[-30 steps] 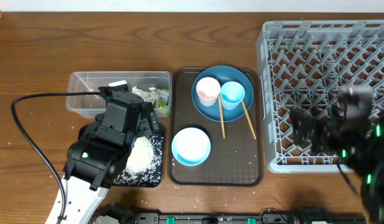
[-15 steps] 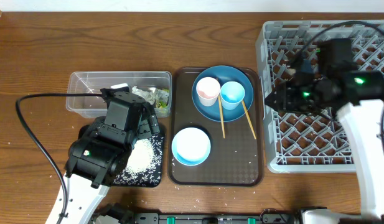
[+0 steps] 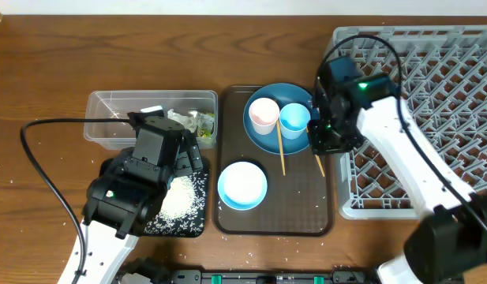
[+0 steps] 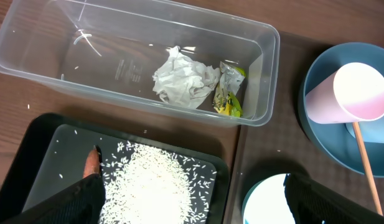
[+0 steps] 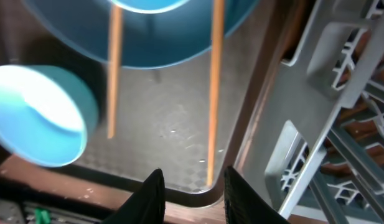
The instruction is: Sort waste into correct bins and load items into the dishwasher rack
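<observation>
The blue plate [image 3: 259,138] carries the pink cup [image 3: 264,115] and the light-blue cup [image 3: 294,120], with two chopsticks [image 3: 280,151] leaning off it. The pale bowl [image 3: 242,184] sits in front. My right gripper [image 3: 322,140] [image 5: 193,180] hovers over the right chopstick [image 5: 211,93], its jaws narrowly open and empty. My left gripper [image 4: 198,208] stands wide open above the black tray [image 4: 48,143], which holds rice [image 4: 148,180] and a carrot [image 4: 91,165]. The crumpled wrapper [image 4: 182,81] lies in the clear tub [image 4: 67,43]. The dishwasher rack [image 3: 432,79] fills the right.
The plate, cups, bowl and chopsticks rest on a brown serving tray [image 3: 298,213]. Its right rim lies close against the rack's grey wall [image 5: 291,155]. A black cable [image 3: 38,158] loops over the table on the left. Stray rice grains dot the wood near the front edge.
My right arm has swung left from over the rack to the serving tray's right side, and its jaws have narrowed. The left arm has stayed put.
</observation>
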You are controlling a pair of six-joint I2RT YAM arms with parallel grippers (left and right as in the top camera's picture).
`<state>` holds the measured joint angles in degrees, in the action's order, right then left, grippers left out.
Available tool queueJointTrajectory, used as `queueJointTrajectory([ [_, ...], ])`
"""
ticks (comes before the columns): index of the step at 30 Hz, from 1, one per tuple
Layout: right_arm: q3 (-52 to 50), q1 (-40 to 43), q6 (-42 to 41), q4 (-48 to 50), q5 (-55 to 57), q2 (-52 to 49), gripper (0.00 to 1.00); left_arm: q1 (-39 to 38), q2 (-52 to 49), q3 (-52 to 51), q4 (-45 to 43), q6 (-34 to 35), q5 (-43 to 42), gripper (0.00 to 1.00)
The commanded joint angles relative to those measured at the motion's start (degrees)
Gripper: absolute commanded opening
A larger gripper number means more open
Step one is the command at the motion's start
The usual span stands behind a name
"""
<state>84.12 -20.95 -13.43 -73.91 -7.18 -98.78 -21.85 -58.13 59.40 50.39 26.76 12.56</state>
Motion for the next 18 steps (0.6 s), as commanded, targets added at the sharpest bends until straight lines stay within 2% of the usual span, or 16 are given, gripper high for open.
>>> queueJointTrajectory([
  [1,-0.9,-0.6,-2.4,-0.2,3.3,-2.9,0.29,0.2,-0.2,0.5,0.1,-0.1,0.3,0.94],
  [5,-1.2,-0.8,-2.4,-0.2,3.3,-6.3,0.23,0.2,-0.2,0.5,0.1,-0.1,0.3,0.95],
  [14,-3.3,-0.9,-2.4,1.8,3.3,-7.8,0.25,0.2,-0.2,0.5,0.1,-0.1,0.3,0.95],
  [18,-5.8,-0.9,-2.4,3.8,3.1,-7.8,0.20,0.2,-0.2,0.5,0.1,-0.1,0.3,0.95],
])
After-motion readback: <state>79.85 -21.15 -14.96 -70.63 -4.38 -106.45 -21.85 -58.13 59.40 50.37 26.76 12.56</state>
